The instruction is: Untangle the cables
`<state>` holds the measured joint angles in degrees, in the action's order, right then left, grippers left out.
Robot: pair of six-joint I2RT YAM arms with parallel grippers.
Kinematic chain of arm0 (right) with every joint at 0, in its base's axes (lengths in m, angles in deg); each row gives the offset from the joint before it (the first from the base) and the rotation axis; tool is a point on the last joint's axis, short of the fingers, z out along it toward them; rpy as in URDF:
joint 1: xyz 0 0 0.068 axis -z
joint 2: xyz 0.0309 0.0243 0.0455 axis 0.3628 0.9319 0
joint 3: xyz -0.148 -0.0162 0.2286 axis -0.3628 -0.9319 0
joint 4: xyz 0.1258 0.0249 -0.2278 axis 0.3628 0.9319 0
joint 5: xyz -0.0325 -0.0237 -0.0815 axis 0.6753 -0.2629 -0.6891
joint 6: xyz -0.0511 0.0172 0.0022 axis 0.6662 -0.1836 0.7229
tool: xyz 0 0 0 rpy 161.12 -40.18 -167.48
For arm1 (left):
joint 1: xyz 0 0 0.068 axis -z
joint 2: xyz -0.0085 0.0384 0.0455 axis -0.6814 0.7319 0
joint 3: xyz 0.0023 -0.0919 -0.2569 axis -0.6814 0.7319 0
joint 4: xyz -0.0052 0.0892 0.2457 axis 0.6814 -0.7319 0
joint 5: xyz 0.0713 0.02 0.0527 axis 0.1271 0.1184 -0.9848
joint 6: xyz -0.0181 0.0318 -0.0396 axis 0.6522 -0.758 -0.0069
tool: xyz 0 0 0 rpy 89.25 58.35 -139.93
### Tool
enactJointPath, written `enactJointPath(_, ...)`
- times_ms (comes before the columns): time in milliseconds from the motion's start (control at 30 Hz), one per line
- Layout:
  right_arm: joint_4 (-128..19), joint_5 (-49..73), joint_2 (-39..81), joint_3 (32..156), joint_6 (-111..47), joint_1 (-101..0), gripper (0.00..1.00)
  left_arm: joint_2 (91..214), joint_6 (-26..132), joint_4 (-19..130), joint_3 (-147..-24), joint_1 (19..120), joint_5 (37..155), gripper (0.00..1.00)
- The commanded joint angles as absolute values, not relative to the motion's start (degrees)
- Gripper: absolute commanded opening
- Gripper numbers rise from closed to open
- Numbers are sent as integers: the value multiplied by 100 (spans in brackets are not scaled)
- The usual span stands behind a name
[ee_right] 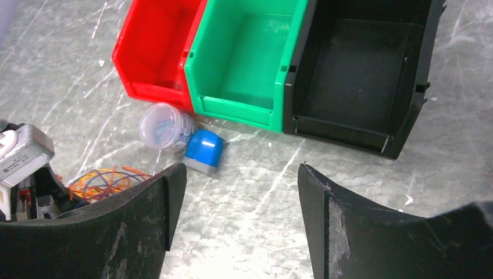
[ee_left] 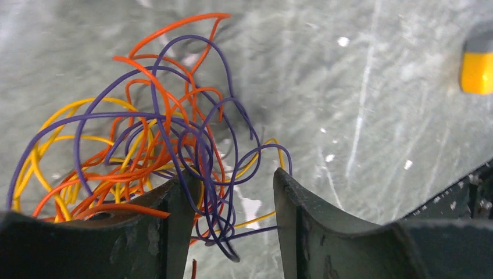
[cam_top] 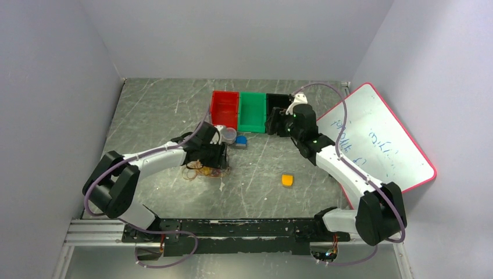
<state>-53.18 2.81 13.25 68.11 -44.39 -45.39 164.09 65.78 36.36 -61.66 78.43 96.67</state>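
The cables [ee_left: 145,139] lie as one tangled heap of yellow-orange, dark purple and red-orange wires on the grey table. In the top view the cables [cam_top: 197,171] sit left of centre, partly under my left gripper [cam_top: 218,157]. My left gripper [ee_left: 232,180] is low over the heap's right edge with its jaws apart. A few purple loops and one yellow strand hang between the jaws, not pinched. My right gripper [cam_top: 280,122] hovers in front of the bins. In its wrist view the right gripper [ee_right: 241,174] is open, with only bare table between its fingers.
Red bin [cam_top: 225,107], green bin [cam_top: 252,110] and black bin [cam_top: 278,103] stand in a row at the back. A clear jar of paper clips [ee_right: 165,127] and a blue block [ee_right: 204,150] lie before them. There is a yellow block [cam_top: 287,180] mid-table and a whiteboard [cam_top: 378,139] leaning at the right.
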Motion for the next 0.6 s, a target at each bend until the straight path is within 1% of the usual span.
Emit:
enactJointPath(0, -5678, 623, 1081, 6497, -4353, -4528, 74, 16423, 6634, 3853, -6511, 8163, 9977, 55)
enactJointPath(67, -5671, 697, 1044, 6436, -4395, -4533, 74, 16265, 6581, 3683, -6579, 8171, 9782, 56)
enactJointPath(167, -5661, 886, 994, 6379, -4461, -4535, 74, 15866, 6515, 3346, -6652, 8117, 9126, 60)
enactJointPath(233, -5678, 1064, 977, 6364, -4509, -4536, 74, 15627, 6445, 3177, -6696, 8003, 8905, 62)
enactJointPath(367, -5698, 1474, 1107, 6379, -4503, -4644, 73, 15233, 6327, 3126, -6625, 7701, 8683, 64)
enactJointPath(467, -5836, 1715, 1341, 6381, -4438, -4911, 72, 15100, 6175, 3168, -6475, 7424, 8697, 64)
enactJointPath(567, -6029, 1982, 1738, 6441, -4440, -5215, 69, 15108, 6104, 3274, -6376, 7330, 8770, 63)
